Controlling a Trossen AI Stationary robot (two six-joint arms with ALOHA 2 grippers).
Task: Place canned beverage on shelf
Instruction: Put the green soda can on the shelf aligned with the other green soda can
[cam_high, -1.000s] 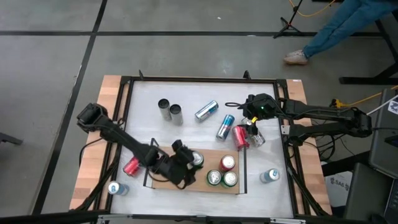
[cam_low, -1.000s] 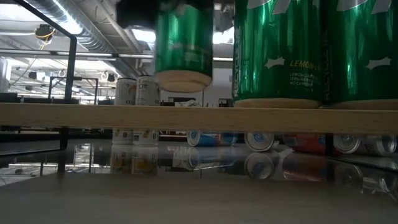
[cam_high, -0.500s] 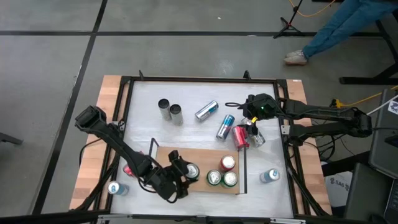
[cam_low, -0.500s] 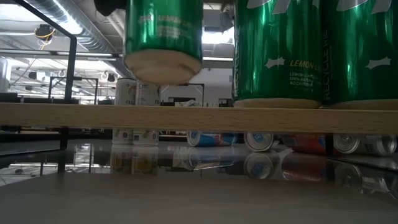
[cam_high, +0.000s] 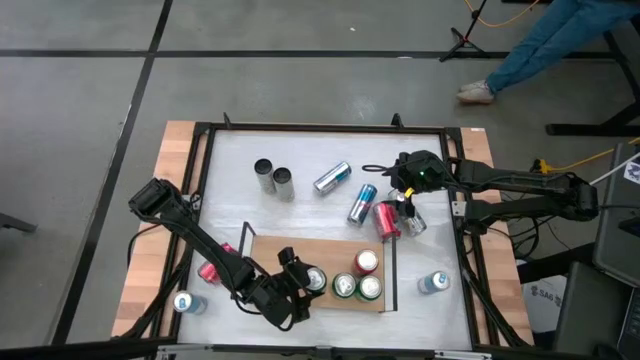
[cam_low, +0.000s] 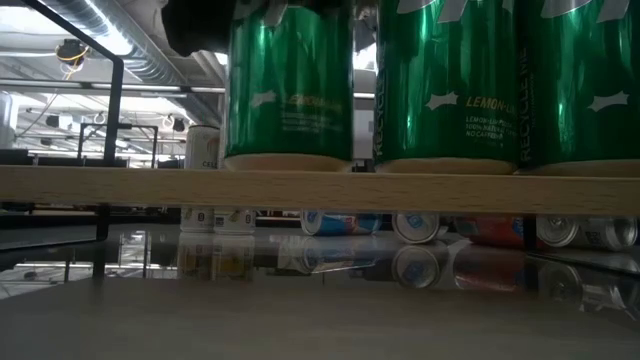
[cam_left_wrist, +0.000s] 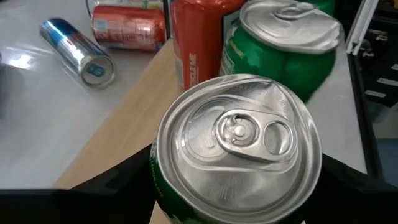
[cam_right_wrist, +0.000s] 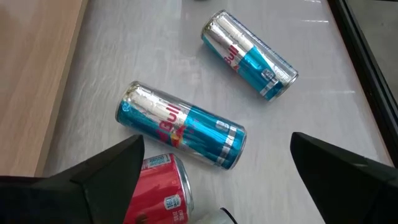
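The shelf (cam_high: 268, 250) is a light wooden board near the table's front. A red can (cam_high: 366, 262) and two green cans (cam_high: 345, 287) (cam_high: 370, 288) stand on it. My left gripper (cam_high: 296, 290) is shut on a third green can (cam_left_wrist: 239, 134), upright at the shelf's near edge just left of the other green cans (cam_low: 445, 80). In the low view its base (cam_low: 290, 160) meets the board's top (cam_low: 320, 188). My right gripper (cam_high: 405, 203) hangs open at the far right, above a lying red can (cam_right_wrist: 161, 186) and touching nothing. My left gripper pinches the green can between its two fingers, one finger (cam_left_wrist: 118, 186) on each side of the wall just under the top rim (cam_left_wrist: 157, 180). The fingers slant down from the table's left and near side. The can is upright, its base on the shelf board.
Two blue-and-silver cans (cam_right_wrist: 183, 127) (cam_right_wrist: 252, 53) lie by the red can right of the shelf. Two upright silver cans (cam_high: 273, 178) and one lying (cam_high: 332, 178) are farther back. A red can (cam_high: 210, 268) lies left of the shelf. Single cans stand at the near left (cam_high: 183, 303) and near right (cam_high: 433, 283).
My left gripper has carried the green can toward the table's near edge and down. The can hung clear above the board. Now it stands upright with its base at the board, next to the other green cans. The hold has stayed the same.
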